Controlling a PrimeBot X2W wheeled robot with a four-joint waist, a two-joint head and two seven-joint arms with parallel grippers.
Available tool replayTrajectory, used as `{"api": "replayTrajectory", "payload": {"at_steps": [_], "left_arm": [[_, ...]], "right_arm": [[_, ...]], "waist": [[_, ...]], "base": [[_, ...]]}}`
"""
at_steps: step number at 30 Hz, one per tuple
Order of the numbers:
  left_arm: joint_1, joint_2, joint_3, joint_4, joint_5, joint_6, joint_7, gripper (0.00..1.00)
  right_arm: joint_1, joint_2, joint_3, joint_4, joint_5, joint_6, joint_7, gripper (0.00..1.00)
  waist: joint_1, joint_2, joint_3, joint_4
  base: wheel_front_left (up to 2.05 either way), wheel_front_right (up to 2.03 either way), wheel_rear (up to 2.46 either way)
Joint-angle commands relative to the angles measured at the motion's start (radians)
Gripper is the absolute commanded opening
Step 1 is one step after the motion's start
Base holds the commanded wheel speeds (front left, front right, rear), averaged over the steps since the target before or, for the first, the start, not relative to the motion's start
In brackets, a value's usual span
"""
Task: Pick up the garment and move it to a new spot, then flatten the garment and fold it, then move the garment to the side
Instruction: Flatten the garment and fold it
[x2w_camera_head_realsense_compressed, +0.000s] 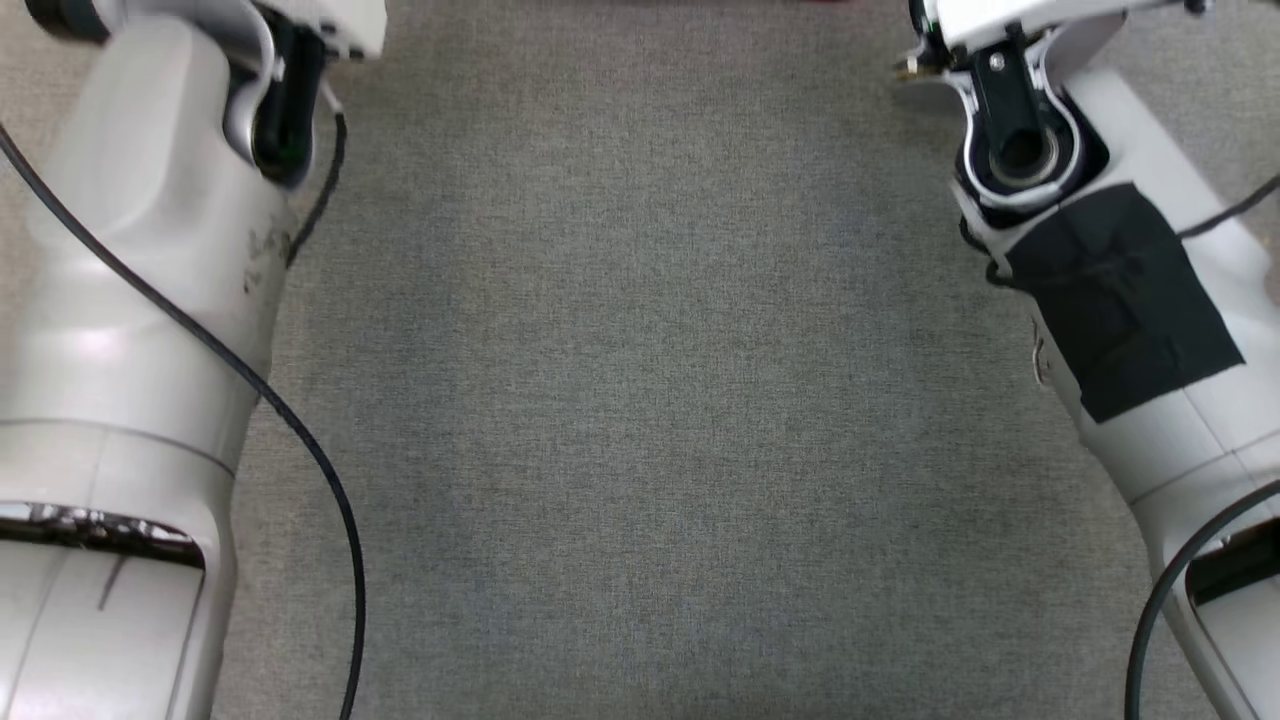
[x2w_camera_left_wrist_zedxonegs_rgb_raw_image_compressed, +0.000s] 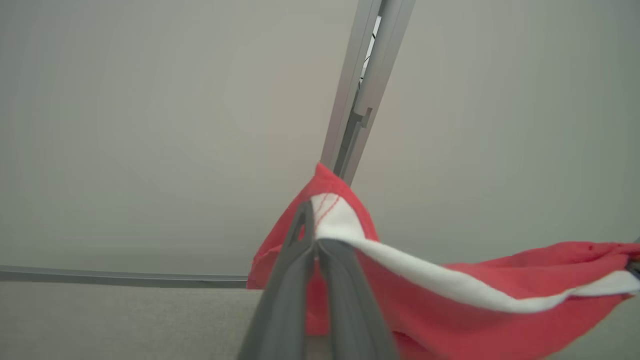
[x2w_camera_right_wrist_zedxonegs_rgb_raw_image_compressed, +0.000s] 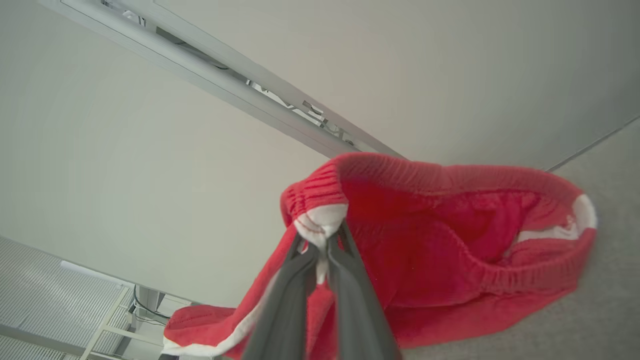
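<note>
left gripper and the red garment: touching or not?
Touching. The left wrist view shows the left gripper with its two fingers pinched shut on the white-trimmed edge of the garment, cloth draping off both sides.

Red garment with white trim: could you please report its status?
Left gripper and right gripper both shut on red knit garment with white trim. Garment held aloft, stretched between them. Metal frame rail behind it.

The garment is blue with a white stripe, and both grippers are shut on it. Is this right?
No. The garment is red, not blue; the right wrist view shows it. It has a white stripe, and the left gripper and right gripper are shut on it.
</note>
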Motion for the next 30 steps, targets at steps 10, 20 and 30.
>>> {"api": "replayTrajectory", "payload": {"at_steps": [10, 20, 30], "left_arm": [[0.192, 0.015, -0.027, 0.057, 0.026, -0.008, -0.003, 0.0], [0.405, 0.035, -0.123, 0.076, 0.015, -0.008, -0.003, 0.0], [0.561, 0.038, -0.21, 0.093, -0.014, -0.008, -0.003, 0.0]], "right_arm": [[0.198, -0.045, 0.023, 0.001, 0.094, 0.0, 0.077, 0.0], [0.389, -0.059, 0.065, 0.05, 0.125, 0.0, 0.171, 0.0], [0.521, -0.057, 0.105, 0.097, 0.124, 0.0, 0.235, 0.0]], "waist": [[0.0, 0.0, -0.139, -0.004], [0.0, 0.0, -0.301, -0.007], [0.0, 0.0, -0.421, -0.003]], "base": [[0.0, 0.0, 0.0], [0.0, 0.0, 0.0], [0.0, 0.0, 0.0]]}}
